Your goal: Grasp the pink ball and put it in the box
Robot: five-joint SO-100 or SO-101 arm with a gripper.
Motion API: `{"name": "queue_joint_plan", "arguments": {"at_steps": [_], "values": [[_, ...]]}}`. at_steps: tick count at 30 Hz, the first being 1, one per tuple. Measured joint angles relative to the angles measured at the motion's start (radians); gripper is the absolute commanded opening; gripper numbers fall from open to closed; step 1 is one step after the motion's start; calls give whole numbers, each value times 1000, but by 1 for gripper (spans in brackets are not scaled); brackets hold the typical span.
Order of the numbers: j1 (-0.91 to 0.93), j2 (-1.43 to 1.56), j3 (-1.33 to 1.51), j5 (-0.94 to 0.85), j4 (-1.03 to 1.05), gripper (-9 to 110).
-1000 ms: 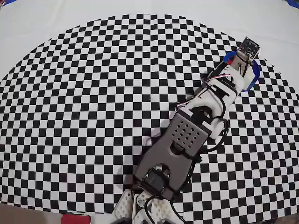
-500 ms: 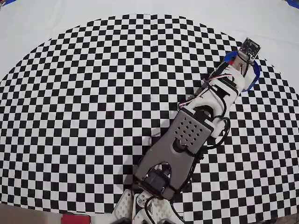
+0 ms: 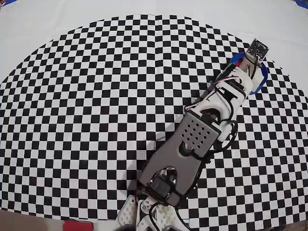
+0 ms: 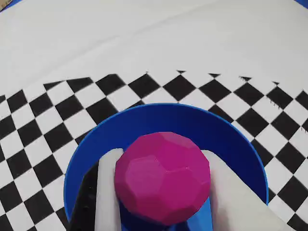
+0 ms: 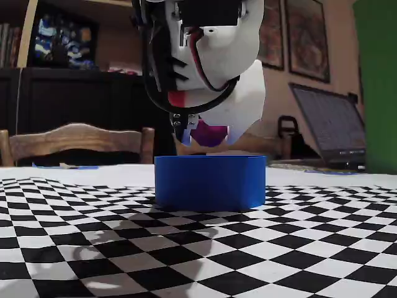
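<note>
The pink ball (image 4: 162,178) is a faceted magenta ball held between my two white fingers (image 4: 109,192), right over the blue box (image 4: 166,120). My gripper (image 4: 161,180) is shut on the ball. In the fixed view the pink ball (image 5: 209,134) hangs a little above the rim of the box (image 5: 209,181), partly hidden by the gripper (image 5: 208,135). From overhead the arm (image 3: 192,139) reaches to the upper right and covers most of the box (image 3: 262,79); the ball is hidden there.
A round black-and-white checkered mat (image 3: 96,120) covers the table, with plain white cloth (image 4: 144,38) beyond the box. In the fixed view a laptop (image 5: 332,127) stands at the back right and a wooden chair back (image 5: 74,139) at the left.
The arm has barely shifted, edging slightly toward the upper right over the box. The ball stays held.
</note>
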Motion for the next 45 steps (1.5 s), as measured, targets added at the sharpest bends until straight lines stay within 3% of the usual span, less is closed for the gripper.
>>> {"name": "queue_joint_plan", "arguments": {"at_steps": [27,30,32,41,45], "values": [[-2,0,-2,0,0,1],[-2,0,-2,0,0,28],[-2,0,-2,2,0,38],[2,0,-2,26,0,38],[0,34,40,126,0,37]]}}
